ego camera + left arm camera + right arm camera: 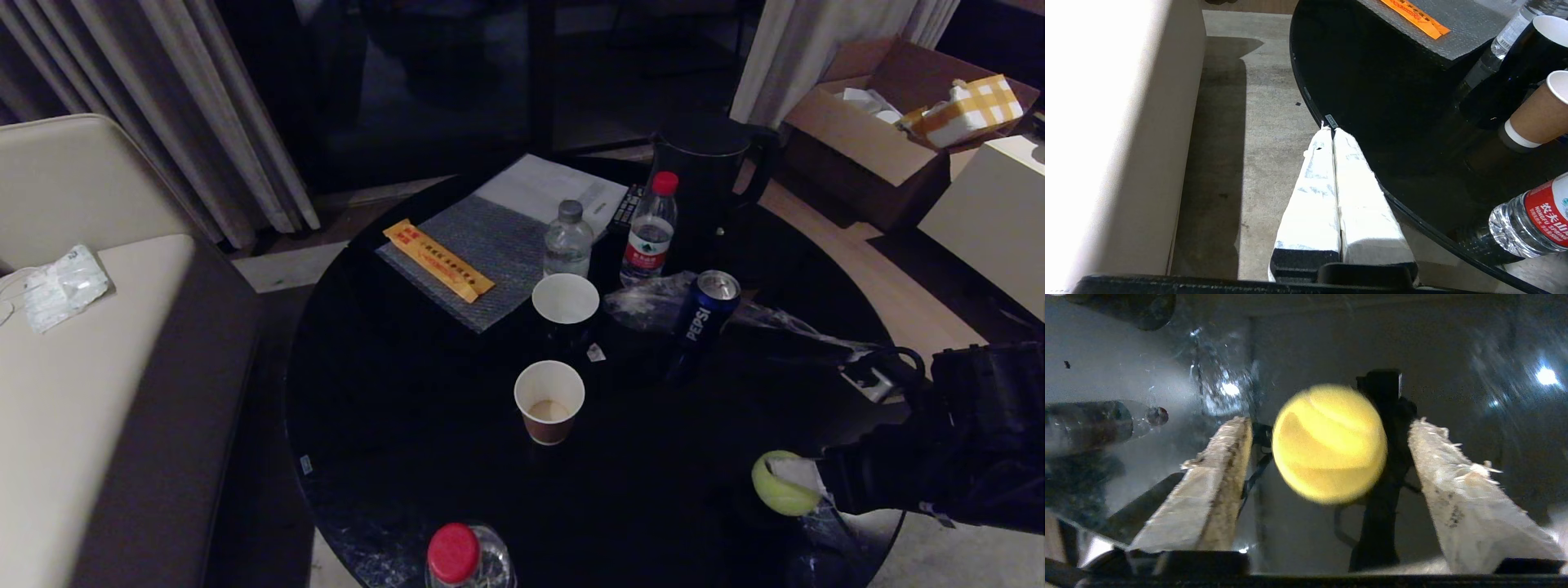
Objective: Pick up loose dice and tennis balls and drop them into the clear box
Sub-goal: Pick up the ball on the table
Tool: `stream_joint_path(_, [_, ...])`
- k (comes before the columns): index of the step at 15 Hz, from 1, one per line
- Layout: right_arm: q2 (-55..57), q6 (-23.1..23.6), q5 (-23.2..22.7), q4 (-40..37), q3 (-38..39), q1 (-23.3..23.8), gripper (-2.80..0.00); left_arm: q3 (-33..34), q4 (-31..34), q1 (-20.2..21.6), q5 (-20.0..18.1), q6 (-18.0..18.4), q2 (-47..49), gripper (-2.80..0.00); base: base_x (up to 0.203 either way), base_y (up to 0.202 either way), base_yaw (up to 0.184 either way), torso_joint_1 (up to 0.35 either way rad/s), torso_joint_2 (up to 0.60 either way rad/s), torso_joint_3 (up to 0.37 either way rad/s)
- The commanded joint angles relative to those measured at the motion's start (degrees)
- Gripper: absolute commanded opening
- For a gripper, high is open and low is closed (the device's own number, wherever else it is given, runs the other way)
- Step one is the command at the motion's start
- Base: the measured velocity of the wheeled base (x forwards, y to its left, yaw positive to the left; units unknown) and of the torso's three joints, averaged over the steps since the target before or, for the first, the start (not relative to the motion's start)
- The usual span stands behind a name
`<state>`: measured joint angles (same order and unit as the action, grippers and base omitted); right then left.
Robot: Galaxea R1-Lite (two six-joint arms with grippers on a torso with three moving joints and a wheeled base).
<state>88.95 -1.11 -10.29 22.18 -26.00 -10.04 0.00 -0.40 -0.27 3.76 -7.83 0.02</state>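
Fuzzy round tennis ball (1329, 443), glossy table (392, 425)

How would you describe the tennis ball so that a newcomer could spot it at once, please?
Start at the round black table and go to its near right edge, where the right gripper reaches in. The tennis ball sits between its open fingers, the only fuzzy yellow-green sphere among cups, bottles and a can.

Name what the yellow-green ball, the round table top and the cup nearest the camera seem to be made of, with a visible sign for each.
Tennis ball: probably felt, matte and seamed. Table top: likely polished stone or glass, black and mirror-glossy with reflections. Paper cup: seemingly paper, brown wall, white rolled rim.
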Motion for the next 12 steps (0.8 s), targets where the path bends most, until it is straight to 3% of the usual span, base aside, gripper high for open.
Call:
stream_joint_path(1, [3.15,1.04,-0.52,0.83,-0.63,-0.93,0.00,0.09,-0.04,0.00,0.02,-0.08,0.06,-2.80,0.000,0.000,0.000,0.000,0.00,0.000])
stream_joint_path(12, [9.32,5.94,0.35,4.77,-0.72,-1.22,0.00,0.09,-0.01,0.00,0.02,-0.08,0.05,-2.80,0.000,0.000,0.000,0.000,0.00,0.000])
